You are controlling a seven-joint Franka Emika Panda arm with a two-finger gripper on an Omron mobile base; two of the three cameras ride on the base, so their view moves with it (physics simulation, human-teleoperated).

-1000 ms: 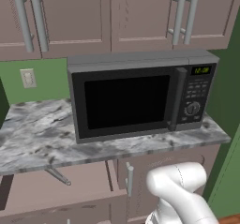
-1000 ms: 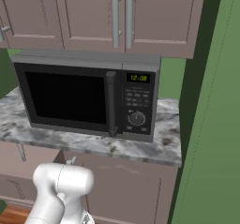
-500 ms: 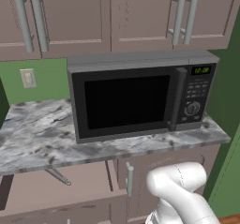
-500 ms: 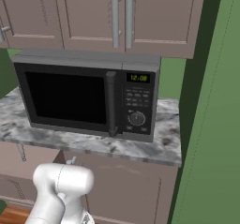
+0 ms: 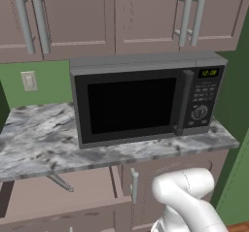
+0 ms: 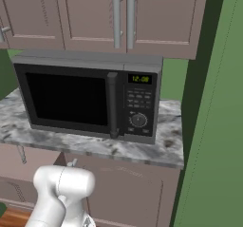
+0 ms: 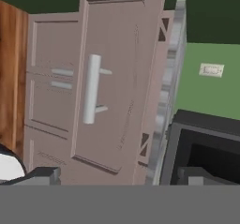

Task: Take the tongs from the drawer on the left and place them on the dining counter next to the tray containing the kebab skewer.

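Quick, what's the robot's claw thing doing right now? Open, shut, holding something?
Gripper: cannot be told. Its fingers barely peek up in the hand view, facing the drawer; nothing seen held.

- We have the microwave (image 5: 146, 97) sitting on the marble counter (image 5: 39, 143), toward its right end, back against the wall.
- Upper cabinets (image 5: 114, 15) hang directly above the microwave.
- Wall outlet (image 5: 29, 81) is on the wall left of the microwave, above the counter.
- Below the counter edge, the drawer (image 5: 58, 199) sits left of a cabinet door (image 5: 165, 170); the drawer front stands out forward of the cabinet face.
- Our arm (image 5: 187, 199) rises in front of that cabinet door, below the microwave.
- In the hand view the scene is rolled sideways: drawer front with its bar handle (image 7: 91, 89) at centre, counter edge beside it, microwave at lower right.
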